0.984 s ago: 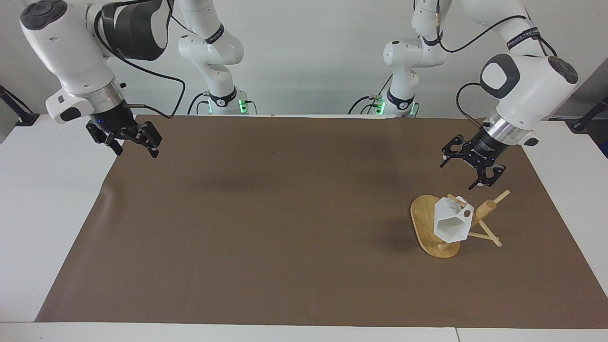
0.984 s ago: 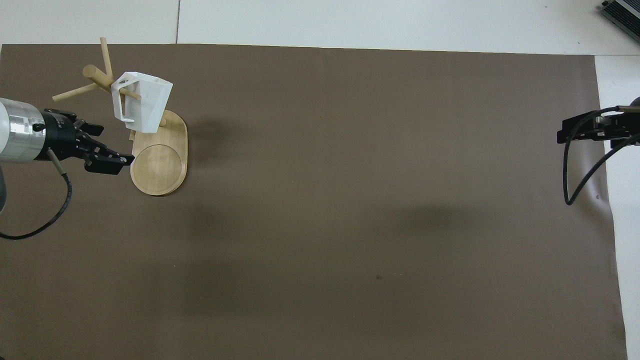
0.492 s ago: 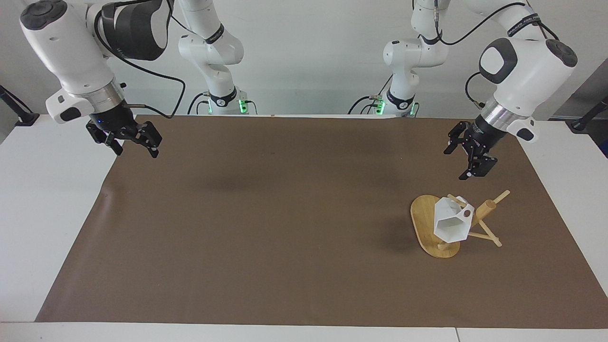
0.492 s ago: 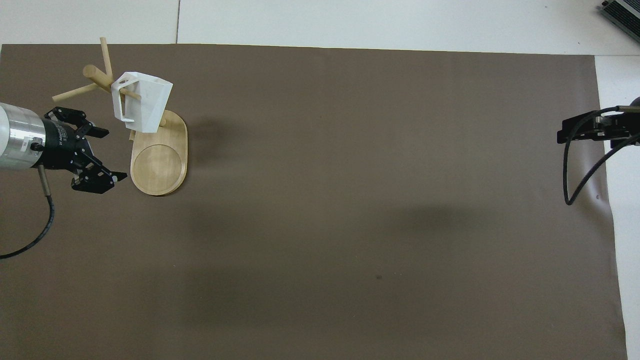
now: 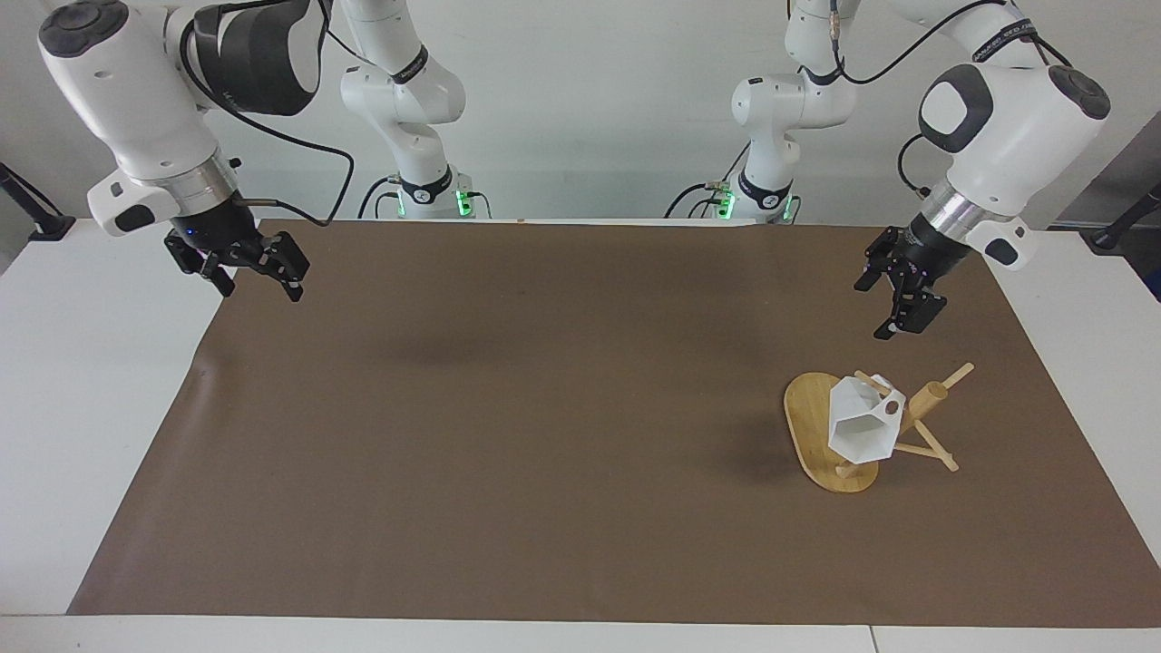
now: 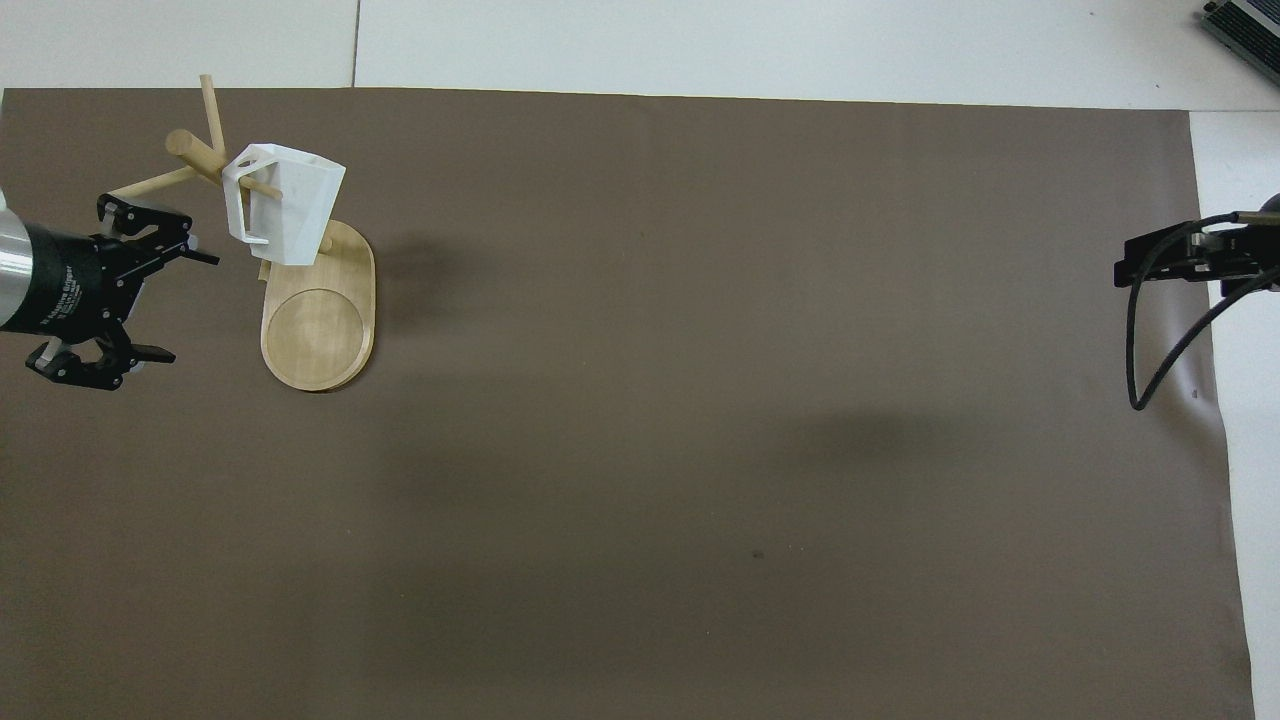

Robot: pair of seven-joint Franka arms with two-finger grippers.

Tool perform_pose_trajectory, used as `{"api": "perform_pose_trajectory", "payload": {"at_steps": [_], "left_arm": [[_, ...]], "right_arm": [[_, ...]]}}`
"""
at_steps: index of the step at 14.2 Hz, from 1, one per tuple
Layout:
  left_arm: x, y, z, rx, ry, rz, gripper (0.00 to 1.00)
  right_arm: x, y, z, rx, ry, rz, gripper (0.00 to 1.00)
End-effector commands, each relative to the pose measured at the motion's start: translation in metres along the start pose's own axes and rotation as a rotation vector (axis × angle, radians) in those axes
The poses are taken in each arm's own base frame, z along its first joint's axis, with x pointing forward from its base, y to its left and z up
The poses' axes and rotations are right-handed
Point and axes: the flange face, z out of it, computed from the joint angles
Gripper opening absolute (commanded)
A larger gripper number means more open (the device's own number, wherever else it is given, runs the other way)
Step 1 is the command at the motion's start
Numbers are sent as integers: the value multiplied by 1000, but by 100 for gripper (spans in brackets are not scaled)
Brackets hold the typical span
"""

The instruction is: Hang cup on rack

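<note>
From the facing camera, a brown paper mat covers the white table. The small white faceted cup hangs by its handle on the light bamboo peg rack, toward the left arm's end. The left gripper hangs empty above the mat, clear of the rack, jaws spread. The right gripper waits open over the mat's corner.

From overhead, the cup hangs over the rack base; the left gripper is beside it, wide apart, and the right gripper shows only partly.

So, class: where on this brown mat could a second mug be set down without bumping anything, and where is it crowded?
Free: the whole middle of the brown mat, from the rack to the right arm's end. Crowded: the left arm's end, where the cup hangs on the rack's pegs beside the open left gripper. The open right gripper waits over the mat's corner.
</note>
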Motion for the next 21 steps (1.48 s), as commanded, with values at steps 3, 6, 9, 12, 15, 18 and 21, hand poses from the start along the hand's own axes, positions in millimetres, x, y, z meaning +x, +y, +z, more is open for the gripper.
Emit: {"api": "perform_pose_trajectory", "payload": {"at_steps": [3,6,9,12,15,18,21], "left_arm": [[2,3,-19,78,35,334,100],[2,3,-39,96,31,622,100],[3,-3,-58,183,34,923,100],[4,-4,-75,213,-3,1037,100],[-1,-6,-82,224,-29,1043,100],[-6,-7,-87,225,-24,1047,100],[-2,-17,-96,231,-22,1043,100]], "right_arm": [[-2,0,0,18,-7,14,100],[-2,-1,0,18,-7,12,100],[-2,0,0,18,-7,14,100],[-2,0,0,18,-7,14,100],[-2,0,0,18,-7,14,100],[-2,0,0,16,-7,14,100],[-2,0,0,18,-7,14,100]]}}
